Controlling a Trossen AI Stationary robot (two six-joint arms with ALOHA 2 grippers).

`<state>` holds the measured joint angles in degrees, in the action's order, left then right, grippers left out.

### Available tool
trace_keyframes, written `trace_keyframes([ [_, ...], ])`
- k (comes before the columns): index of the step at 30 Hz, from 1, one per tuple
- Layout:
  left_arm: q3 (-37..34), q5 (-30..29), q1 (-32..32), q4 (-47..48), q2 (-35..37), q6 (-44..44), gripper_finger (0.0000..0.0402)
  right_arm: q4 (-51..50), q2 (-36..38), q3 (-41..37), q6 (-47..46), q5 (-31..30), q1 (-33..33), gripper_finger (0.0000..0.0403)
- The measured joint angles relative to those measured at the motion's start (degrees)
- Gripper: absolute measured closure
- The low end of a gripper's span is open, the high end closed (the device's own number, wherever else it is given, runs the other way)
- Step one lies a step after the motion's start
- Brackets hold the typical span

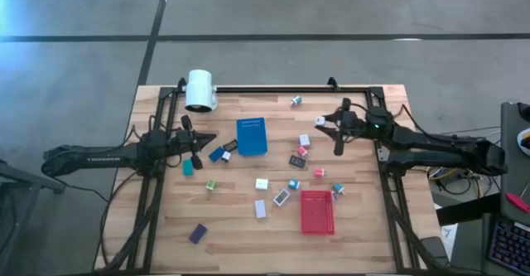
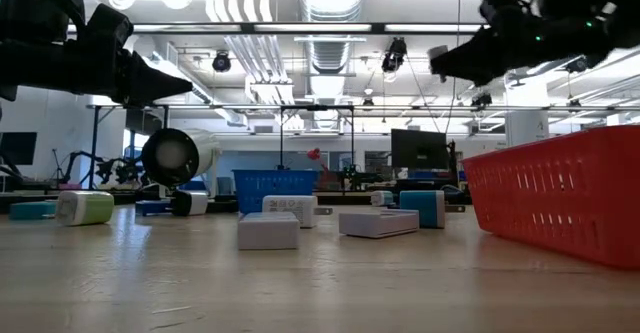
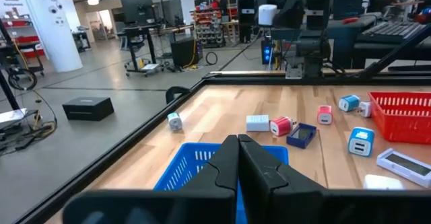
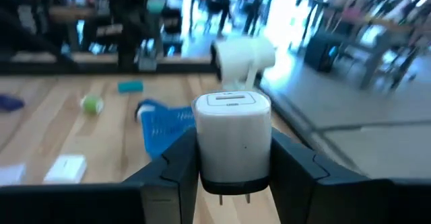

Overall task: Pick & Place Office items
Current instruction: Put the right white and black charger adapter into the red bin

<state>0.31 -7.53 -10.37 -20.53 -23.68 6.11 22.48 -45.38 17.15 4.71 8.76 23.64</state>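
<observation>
the right gripper (image 4: pixel 232 177) is clenched on a white charger block (image 4: pixel 232 143), one dark finger on each side. the block stands upright, its long axis vertical, two metal prongs pointing down and its slotted face up. in the high view the block (image 1: pixel 320 121) hangs above the wooden table (image 1: pixel 240 243), to the right of the blue tray (image 1: pixel 252 136) and well apart from it, near the table's far right part.

the left gripper (image 3: pixel 237 158) is pressed shut with nothing in it, raised just left of the blue tray.

other small office items (image 1: pixel 262 184) lie scattered between the blue tray and the red tray (image 1: pixel 316 210), with bare wood along the near edge. a white cylinder (image 1: pixel 199 89) sits at the far edge, left of the blue tray. beyond is a large workshop room with desks and ceiling lights.
</observation>
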Motion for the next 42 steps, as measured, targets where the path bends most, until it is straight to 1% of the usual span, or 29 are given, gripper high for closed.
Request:
trace_keyframes([
  [4, 0.00, 0.00, 0.00, 0.02, -0.04, 0.22, 0.0390, 5.39, 4.50, -6.06, -0.83, -0.29, 0.00, 0.0276],
  [8, 0.00, 0.00, 0.00, 0.01, -0.09, 1.14, 0.0390, 7.02, 7.80, -8.39, 0.26, -0.35, 0.00, 0.0276],
  [12, 0.00, 0.00, 0.00, -0.02, -0.11, 1.36, 0.0390, 9.09, 8.96, -11.47, 3.78, 3.54, -0.04, 0.0271],
  [17, 0.00, -0.01, 0.00, -0.83, -0.09, 1.60, 0.0390, 19.88, 8.44, -16.64, 6.20, 4.00, 0.03, 0.0272],
  [23, -0.02, -0.02, -0.02, -0.87, -0.11, 1.79, 0.0390, 20.94, 7.39, -16.64, 7.30, 8.34, 0.00, 0.0273],
  [36, 0.00, -0.02, -0.02, -1.86, -0.15, 2.36, 0.0390, 21.09, 5.90, -16.64, 6.52, 7.89, 0.04, 0.0271],
  [39, -0.01, -0.03, -0.02, -1.73, -0.15, 2.60, 0.0390, 21.17, 6.26, -16.63, 4.61, 7.78, 0.04, 0.0271],
  [42, 0.00, -0.02, -0.02, -1.66, -0.15, 2.60, 0.0390, 21.08, 8.12, -16.64, 2.86, 7.80, 0.04, 0.0271],
])
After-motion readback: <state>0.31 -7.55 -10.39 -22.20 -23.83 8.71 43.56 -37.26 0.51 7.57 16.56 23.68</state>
